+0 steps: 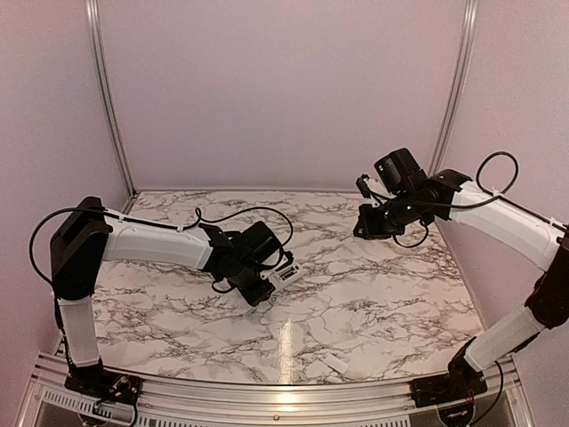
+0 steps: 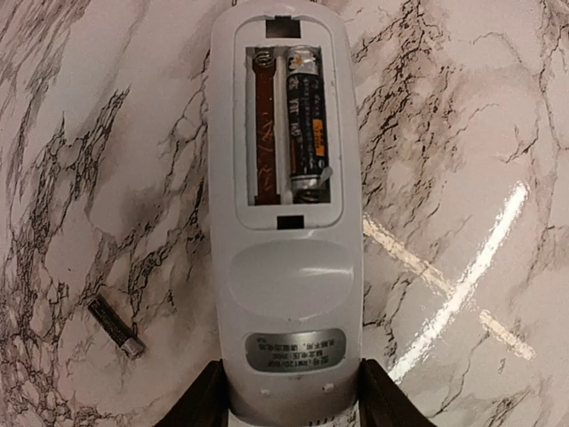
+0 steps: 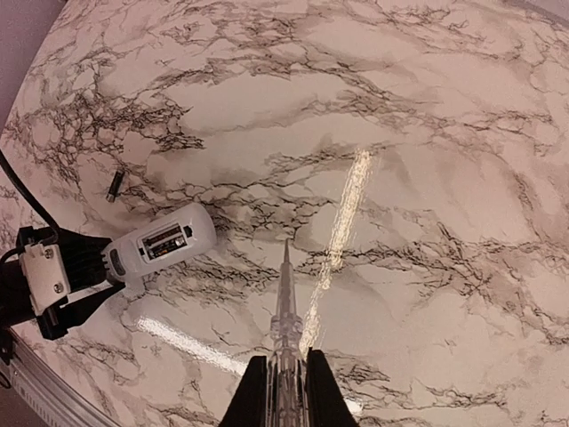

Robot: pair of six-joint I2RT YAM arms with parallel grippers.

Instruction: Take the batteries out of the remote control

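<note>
Left claw (image 2: 291, 378) is closed part-way onto the near end of the remote control (image 2: 284, 267), with 1 black finger (image 2: 206, 400) pressed against each long side, so the bar is firmly held. Right claw (image 3: 284, 365) hangs above the far right of the desk, pinched tight on a thin tool (image 3: 284, 307).

Beneath both lies the desk (image 1: 373, 294), white marble pattern with dark veins and a bright streak of reflected light. The remote control sits left of the desk's centre, low over the surface; whether it touches I cannot tell. It is a slim white bar with rounded ends, back face up. A small silvery label sits near the gripped end, and beyond it comes a shallow curved dip. Past that, the battery bay stands open with 2 parallel slots. The left slot is bare, showing a brown floor and a coil spring at its far end.

The tool is a long, clear-to-silvery stick that tapers to a fine point aimed away from the right claw's fingers, well apart from the remote control. A small white flat cover piece (image 1: 335, 363) rests near the desk's front edge, right of centre, apart from everything else.

In the right slot lies the seated battery (image 2: 307, 124), dark with pale print. The loose battery (image 2: 116, 326), equally dark and slim, lies slanted on the desk just left of the remote control's gripped end, not touching it.
</note>
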